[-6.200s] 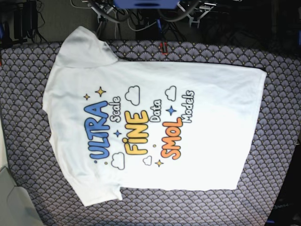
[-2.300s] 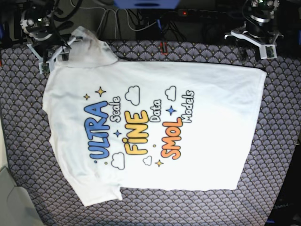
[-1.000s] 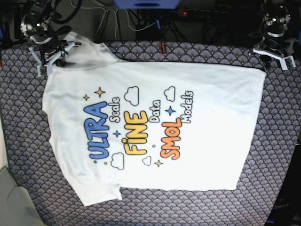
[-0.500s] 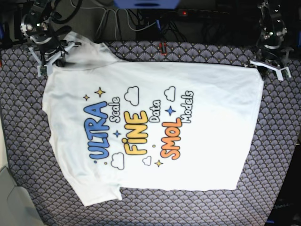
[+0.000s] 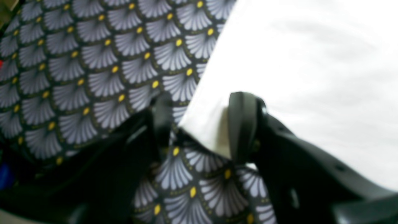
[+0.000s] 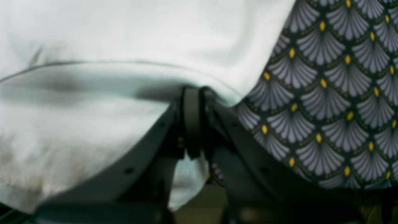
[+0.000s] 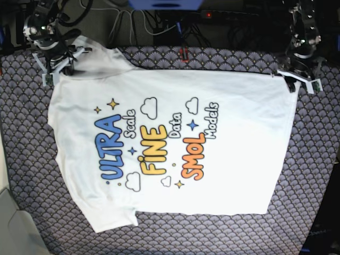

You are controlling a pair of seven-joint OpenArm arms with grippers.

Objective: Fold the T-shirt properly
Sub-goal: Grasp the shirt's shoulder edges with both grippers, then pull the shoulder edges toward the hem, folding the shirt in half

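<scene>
Lying print side up across the scallop-patterned cloth [image 7: 319,159], the T-shirt [image 7: 175,143] spreads flat, hem toward the cloth's right edge. We see our right gripper [image 6: 192,121] clenched on the sleeve at the cloth's far left corner. Our left gripper [image 5: 199,124] stands parted astride the hem corner at the far right, one finger [image 5: 242,124] on white fabric.

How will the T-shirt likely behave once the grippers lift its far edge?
Probably floppy: the T-shirt lies flat on the patterned cloth, and its sleeve already bunches where the right gripper pinches it. Likely light; the unheld middle should sag. The left gripper straddles a thin hem corner.
</scene>
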